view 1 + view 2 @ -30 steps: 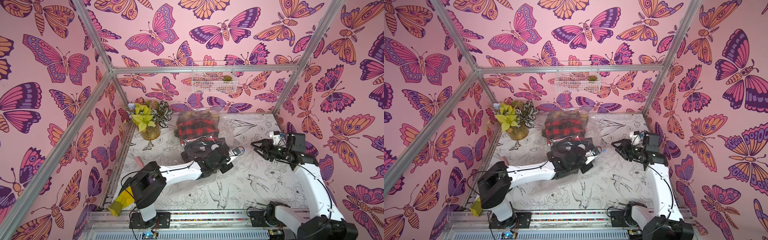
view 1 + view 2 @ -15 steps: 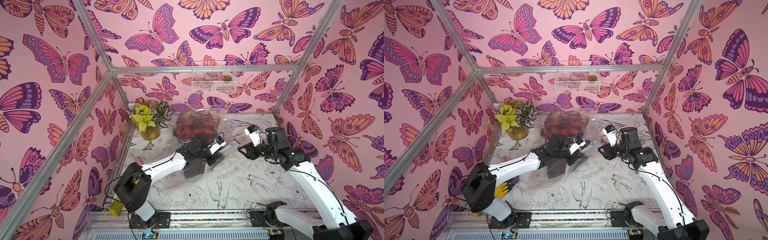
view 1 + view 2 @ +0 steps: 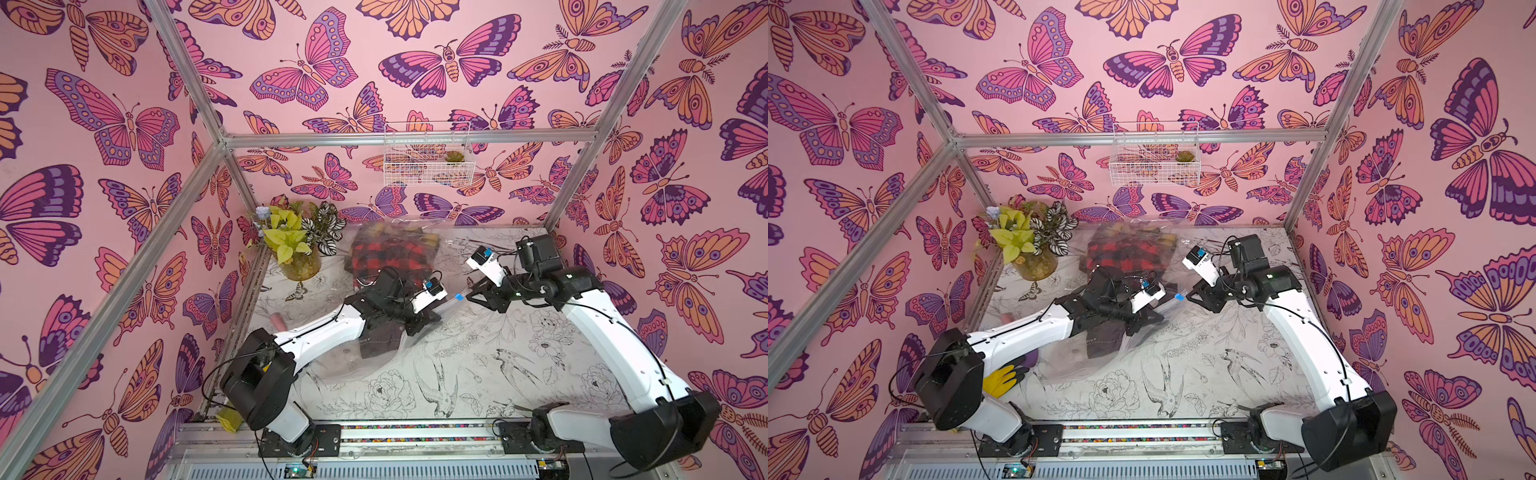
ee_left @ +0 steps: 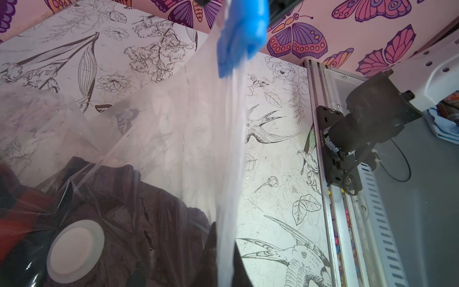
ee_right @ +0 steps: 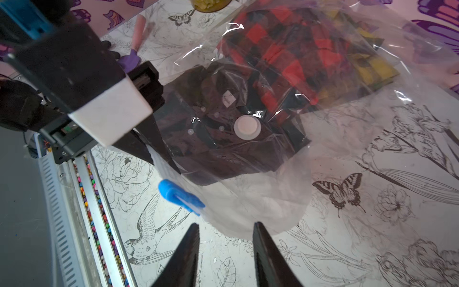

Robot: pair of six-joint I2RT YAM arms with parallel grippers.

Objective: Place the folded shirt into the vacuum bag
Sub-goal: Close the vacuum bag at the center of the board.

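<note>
On the worktop [image 5: 372, 223], from the back edge to the centre: the vacuum bag [image 5: 260, 198] lies mostly flat, its mouth end raised off the surface at mid-worktop.
Folded shirt: the folded shirt [image 5: 198, 149] is dark, brownish and buttoned, with a small label at the collar. It shows through the film, apparently inside the bag, toward the centre and beneath the valve disc [image 5: 247, 127].
Bag's look: clear, crinkled film streaked with glare; the valve disc is round and white; a blue slider clip [image 5: 180, 196] sits on the mouth strip.
Other contents: a red-and-black plaid garment [image 5: 285, 54] lies deeper in, nearer the back edge.
Left gripper [image 5: 164, 162]: fingers pinched tight on the mouth strip, just beside the clip.
Right gripper [image 5: 226, 225]: fingers moderately apart and empty, tips just short of the rim.
Handling, bag: judged light, limp and slippery; unsupported film will likely slump and cling.
Handling, shirt: soft; it would probably unfold if dragged by one layer.
Where to hold: the stiffer zip strip, either side of the clip, not the thin film or the valve.
</note>
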